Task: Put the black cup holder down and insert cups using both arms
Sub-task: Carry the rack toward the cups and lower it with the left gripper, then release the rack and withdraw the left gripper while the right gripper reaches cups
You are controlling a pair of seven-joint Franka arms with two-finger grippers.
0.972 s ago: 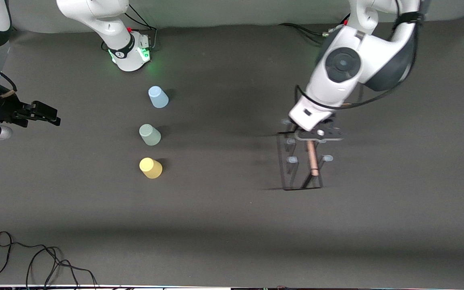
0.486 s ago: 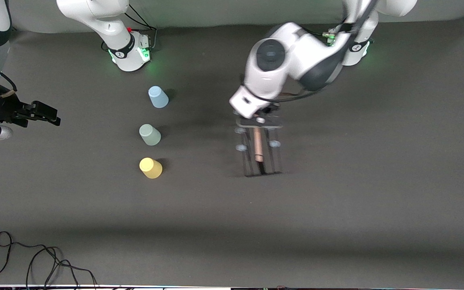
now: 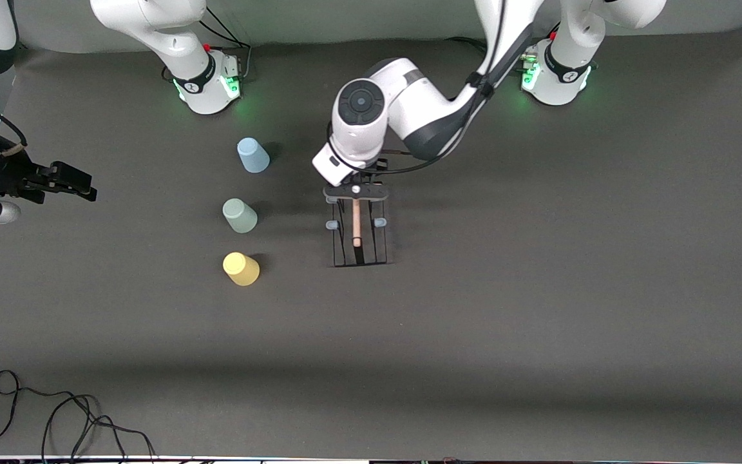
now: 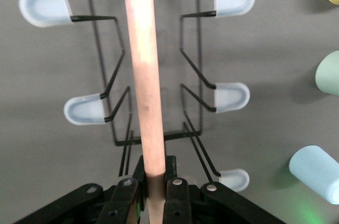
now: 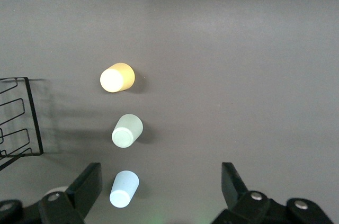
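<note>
My left gripper is shut on the light wooden rod handle of the black cup holder, at the rod's end nearest the bases. The holder hangs upright at mid-table, beside the cups, toward the left arm's end. Its pale-tipped pegs are bare. The light blue cup, grey-green cup and yellow cup stand mouth down in a row, the blue one nearest the bases. My right gripper is open and empty, waiting high at the right arm's end; its view shows the cups and the holder's edge.
The dark table mat runs from the arm bases to the near edge. Loose black cables lie at the near corner on the right arm's end.
My left arm has carried the cup holder from the left arm's end of the table to the middle, close to the row of cups. The right arm has not moved.
</note>
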